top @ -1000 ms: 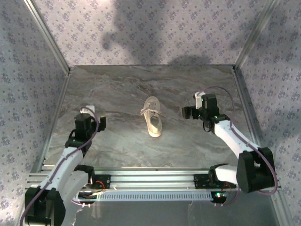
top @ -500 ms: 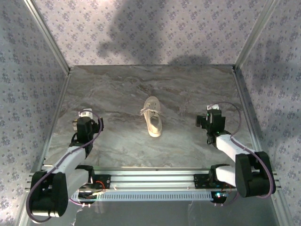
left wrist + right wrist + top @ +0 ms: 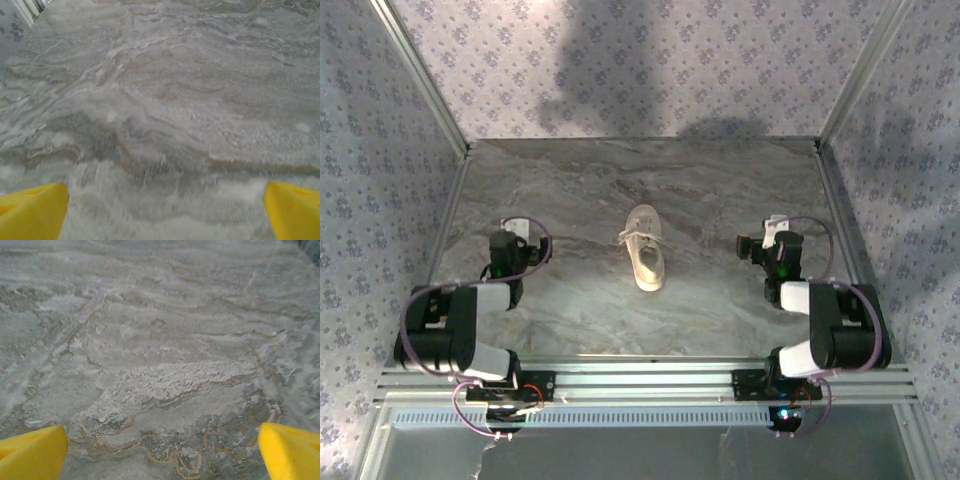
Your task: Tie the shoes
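A small cream-white sneaker [image 3: 646, 258] with thin white laces lies on the marble table [image 3: 580, 190] near its middle, toe toward the back wall. My left gripper [image 3: 517, 235] hangs folded back at the left, well apart from the shoe. On the other side my right gripper [image 3: 767, 238] is folded back too, about as far from the shoe. Both stand open: each wrist view has yellow fingertips [image 3: 32, 210] [image 3: 30, 452] far apart at the bottom corners with bare marble between them. The shoe's laces trail loosely to the left.
Patterned fabric walls [image 3: 650, 70] close in the table at the back and both sides, on metal corner posts [image 3: 420, 70]. An aluminium rail [image 3: 640, 378] runs along the near edge under the arm bases.
Both arms have drawn back toward their bases and folded up, the right gripper moving right and away from the shoe. The shoe has not moved.
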Controlling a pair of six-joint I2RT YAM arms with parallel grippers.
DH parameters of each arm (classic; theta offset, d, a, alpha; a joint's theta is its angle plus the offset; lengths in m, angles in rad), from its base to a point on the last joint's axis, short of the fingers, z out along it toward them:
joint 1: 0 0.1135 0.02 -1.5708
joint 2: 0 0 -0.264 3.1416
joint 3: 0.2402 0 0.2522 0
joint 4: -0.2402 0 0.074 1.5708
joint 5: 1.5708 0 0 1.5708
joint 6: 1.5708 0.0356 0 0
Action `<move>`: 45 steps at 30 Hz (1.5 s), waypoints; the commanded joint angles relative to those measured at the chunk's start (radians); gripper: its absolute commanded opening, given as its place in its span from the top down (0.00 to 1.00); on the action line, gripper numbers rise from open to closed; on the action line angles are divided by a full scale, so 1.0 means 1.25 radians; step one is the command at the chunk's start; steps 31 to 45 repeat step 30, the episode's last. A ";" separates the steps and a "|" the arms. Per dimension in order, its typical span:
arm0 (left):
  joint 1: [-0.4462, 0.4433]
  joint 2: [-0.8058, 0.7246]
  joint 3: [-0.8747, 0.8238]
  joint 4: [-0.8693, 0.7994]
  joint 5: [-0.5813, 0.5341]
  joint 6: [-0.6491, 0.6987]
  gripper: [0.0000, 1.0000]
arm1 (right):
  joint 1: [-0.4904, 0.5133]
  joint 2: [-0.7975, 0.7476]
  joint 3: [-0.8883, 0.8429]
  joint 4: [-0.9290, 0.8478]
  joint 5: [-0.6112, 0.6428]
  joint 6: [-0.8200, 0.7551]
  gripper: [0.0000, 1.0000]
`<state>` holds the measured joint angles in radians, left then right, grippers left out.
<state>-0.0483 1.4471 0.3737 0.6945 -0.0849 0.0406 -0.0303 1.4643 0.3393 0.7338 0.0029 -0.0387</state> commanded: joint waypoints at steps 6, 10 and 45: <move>0.060 0.072 0.032 0.099 0.078 -0.045 0.01 | -0.008 0.043 0.049 0.033 -0.002 0.006 0.01; 0.061 0.070 0.034 0.091 0.076 -0.044 0.01 | -0.010 0.043 0.048 0.033 -0.003 0.007 0.01; 0.059 0.071 0.033 0.092 0.076 -0.046 0.01 | -0.006 0.045 0.050 0.033 0.002 0.004 0.01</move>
